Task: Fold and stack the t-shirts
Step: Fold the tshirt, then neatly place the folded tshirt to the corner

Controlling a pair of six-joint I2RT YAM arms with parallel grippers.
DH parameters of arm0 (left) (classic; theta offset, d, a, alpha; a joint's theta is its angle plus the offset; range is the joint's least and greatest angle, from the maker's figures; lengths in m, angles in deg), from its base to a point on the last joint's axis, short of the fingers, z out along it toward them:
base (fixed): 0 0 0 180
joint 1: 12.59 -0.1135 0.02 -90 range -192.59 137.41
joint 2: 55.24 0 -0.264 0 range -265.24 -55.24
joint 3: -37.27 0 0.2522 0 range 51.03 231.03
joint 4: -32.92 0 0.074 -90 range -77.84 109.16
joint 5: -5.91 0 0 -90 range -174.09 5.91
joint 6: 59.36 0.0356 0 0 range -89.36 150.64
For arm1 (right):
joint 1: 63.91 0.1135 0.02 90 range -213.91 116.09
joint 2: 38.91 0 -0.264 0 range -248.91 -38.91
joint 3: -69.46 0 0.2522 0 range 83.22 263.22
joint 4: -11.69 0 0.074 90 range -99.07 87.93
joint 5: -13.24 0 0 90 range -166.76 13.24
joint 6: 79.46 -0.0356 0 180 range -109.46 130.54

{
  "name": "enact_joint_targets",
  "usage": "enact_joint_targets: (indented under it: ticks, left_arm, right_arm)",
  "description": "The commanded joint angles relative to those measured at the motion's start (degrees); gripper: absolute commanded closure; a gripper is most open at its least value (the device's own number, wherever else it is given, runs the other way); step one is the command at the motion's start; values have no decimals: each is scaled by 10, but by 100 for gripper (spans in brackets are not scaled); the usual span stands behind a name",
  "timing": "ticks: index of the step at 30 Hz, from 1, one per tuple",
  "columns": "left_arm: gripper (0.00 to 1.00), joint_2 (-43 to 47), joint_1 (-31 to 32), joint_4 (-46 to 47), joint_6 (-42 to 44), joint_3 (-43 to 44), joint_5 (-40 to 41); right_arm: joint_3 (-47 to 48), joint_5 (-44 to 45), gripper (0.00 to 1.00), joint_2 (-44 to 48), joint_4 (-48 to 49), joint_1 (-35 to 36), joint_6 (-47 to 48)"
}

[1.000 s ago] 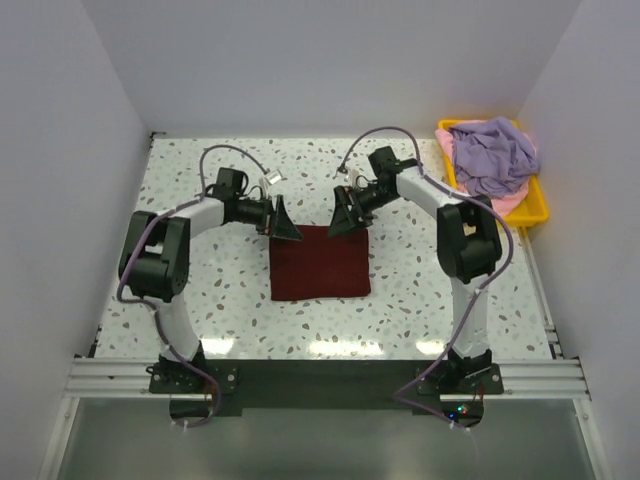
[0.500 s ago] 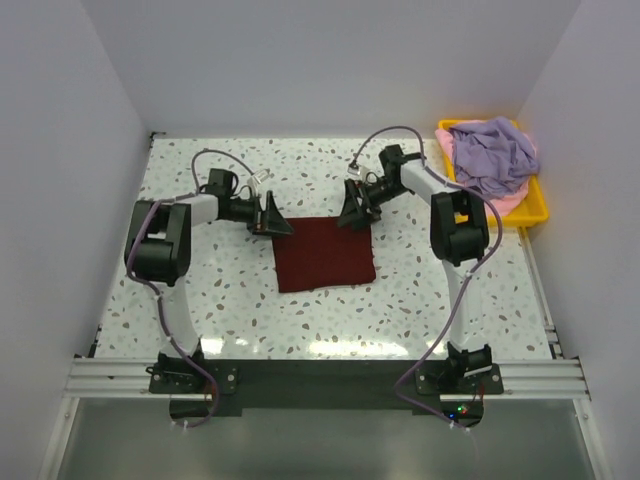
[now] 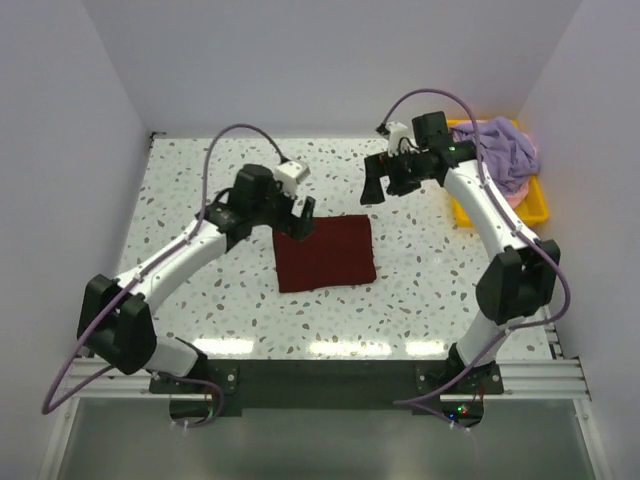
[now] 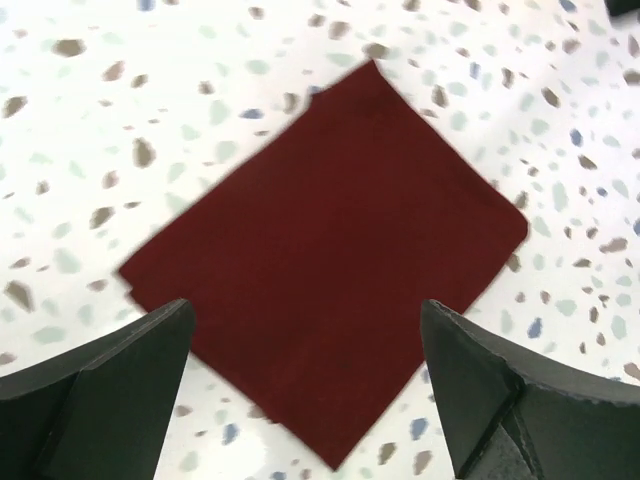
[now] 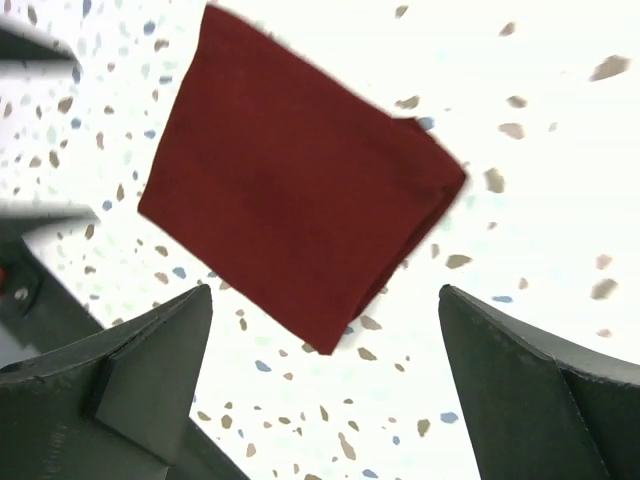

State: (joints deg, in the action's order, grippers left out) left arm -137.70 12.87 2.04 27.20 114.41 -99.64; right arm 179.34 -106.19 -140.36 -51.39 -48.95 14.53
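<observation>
The folded maroon t-shirt (image 3: pixel 325 253) lies flat in the middle of the table (image 3: pixel 200 170). The left pincer (image 3: pixel 299 222) hovers at its far-left corner and the right pincer (image 3: pixel 373 186) beyond its far-right corner, both spread wide and empty. The lavender t-shirt (image 3: pixel 500 150) is heaped over the pink t-shirt (image 3: pixel 512 201) in the yellow tray (image 3: pixel 541 203), far right.

1. We see the folded t-shirt (image 3: pixel 325 252) lying flat on the table (image 3: pixel 190 190), near its middle.
2. We find the left gripper (image 3: pixel 298 222) at the shirt's 10 o'clock, above its far left corner.
3. We find the right gripper (image 3: pixel 375 185) at the shirt's 1 o'clock, beyond its far edge and apart from the cloth.
4. We place the tray (image 3: pixel 537 208) at the table's 2 o'clock, by the right wall, with the heaped t-shirts (image 3: pixel 500 150) in it.
</observation>
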Motion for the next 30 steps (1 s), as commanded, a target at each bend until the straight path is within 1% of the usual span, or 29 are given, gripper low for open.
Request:
enact_joint_targets:
  ticks: [1,4,5,6,8,9,11,12,15,16,17,18,19,20,21,22,23,24,25,26,27,28,29,30]
  left_arm:
    - [0,-11,121,-12,-18,-20,215]
    - [0,-71,175,-39,-56,15,258]
    - [0,-89,196,-50,-66,38,261]
    - [0,-129,202,-55,-82,51,260]
    - [0,-169,204,-63,-96,85,264]
    - [0,-208,203,-66,-101,96,269]
    - [0,-260,191,-78,-98,117,279]
    - [0,-276,182,-86,-96,121,260]
    - [0,-320,117,-123,-64,123,227]
    - [0,-324,75,-133,-49,115,225]
    - [0,-325,52,-136,-11,111,221]
    - [0,-323,30,-141,10,106,219]
    - [0,-322,-18,-153,31,100,211]
    - [0,-321,-42,-162,95,98,200]
    - [0,-323,-66,-170,132,98,183]
    - [0,-322,-115,-174,166,92,187]
    - [0,-322,-143,-174,232,91,190]
    - [0,-324,-172,-178,271,94,172]
    - [0,-327,-230,-186,307,106,163]
    - [0,-339,-254,-197,382,119,158]
    - [0,-350,-282,-207,419,133,154]
    - [0,-363,-315,-215,452,156,175]
    - [0,-389,-329,-217,505,169,188]
    - [0,-402,-355,-220,526,182,202]
  right_arm:
    - [-23,100,1,53,16,-1,-19]
    - [-40,104,1,75,11,-2,-14]
    - [-47,106,1,78,9,-3,-11]
    - [-50,108,1,80,6,-5,-10]
    - [-56,109,1,82,1,-5,-5]
    - [-58,107,1,83,0,-7,-4]
    - [-66,101,1,85,-6,-9,3]
    - [-67,100,1,85,-10,-9,7]
    - [-69,99,2,83,-23,-11,23]
    - [-69,98,1,81,-25,-13,25]
    - [-70,97,1,81,-26,-15,31]
    - [-71,97,1,83,-28,-15,33]
    - [-73,97,1,83,-29,-16,35]
    - [-75,97,1,85,-29,-19,40]
    - [-76,98,1,85,-30,-20,43]
    - [-77,99,1,85,-31,-20,45]
    - [-77,97,1,84,-31,-21,47]
    - [-77,97,1,82,-35,-23,48]
    - [-77,97,1,82,-37,-24,49]
    - [-78,96,1,83,-36,-25,50]
    - [-77,94,1,82,-38,-26,51]
    - [-79,93,1,81,-38,-27,51]
    - [-79,93,1,80,-38,-28,52]
    - [-78,92,1,77,-38,-28,53]
